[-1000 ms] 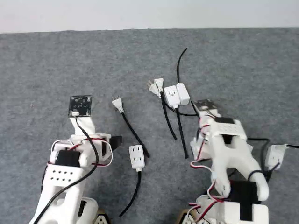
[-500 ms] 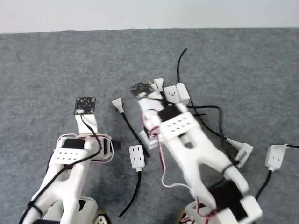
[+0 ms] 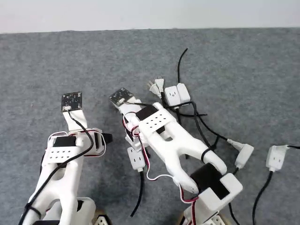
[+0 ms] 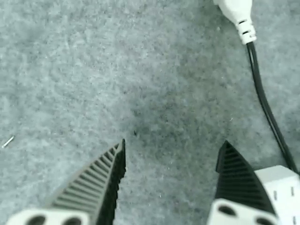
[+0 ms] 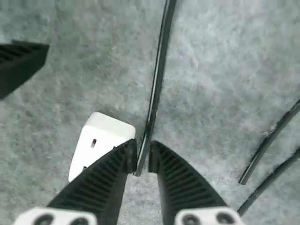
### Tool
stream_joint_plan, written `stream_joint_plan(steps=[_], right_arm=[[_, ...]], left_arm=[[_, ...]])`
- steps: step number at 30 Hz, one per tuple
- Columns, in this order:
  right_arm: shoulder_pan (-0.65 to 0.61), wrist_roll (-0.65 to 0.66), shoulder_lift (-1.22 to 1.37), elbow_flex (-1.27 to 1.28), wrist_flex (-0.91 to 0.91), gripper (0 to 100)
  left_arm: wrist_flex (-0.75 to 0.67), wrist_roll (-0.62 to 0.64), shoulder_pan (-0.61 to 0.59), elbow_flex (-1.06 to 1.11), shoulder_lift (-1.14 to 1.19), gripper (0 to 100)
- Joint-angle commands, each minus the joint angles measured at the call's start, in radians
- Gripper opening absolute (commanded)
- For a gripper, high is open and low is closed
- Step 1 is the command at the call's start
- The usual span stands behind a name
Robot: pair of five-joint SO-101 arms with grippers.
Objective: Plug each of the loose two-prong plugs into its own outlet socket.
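Grey carpet [image 3: 243, 56] under your arms.
Close up, your right gripper [image 5: 142, 159] is at a black cord [image 5: 161, 61]; left gripper [image 4: 173, 143] hovers spread wide, empty.

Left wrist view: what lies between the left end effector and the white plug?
Bare grey carpet separates the left end effector from the white plug in the left wrist view; the plug's black cable runs beside that stretch.
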Motion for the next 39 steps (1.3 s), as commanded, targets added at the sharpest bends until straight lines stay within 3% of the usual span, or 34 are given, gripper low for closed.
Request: stream_joint_plan(steps=[1,21,31,34,39], right_arm=[[-0.008,-0.015,-0.016,-0.031,0.007,6.9],[-0.002,-0.006,-0.002,0.114,-0.087,7.2],[-0.001,0.044,0.108,0.002,-0.002,6.8],[-0.001,0.046,0.145,-0.041,0.035,1.0],[-0.002,0.048,0.137,-0.044,0.054,1.0]], left_arm=[[-0.025,-0.009,-0.008,-0.044,0.002,30],[-0.025,-0.012,-0.006,-0.039,0.002,30],[-0.026,-0.012,0.012,-0.030,0.002,30],[-0.026,-0.014,0.021,-0.030,0.002,30],[-0.026,-0.014,0.021,-0.030,0.002,30]])
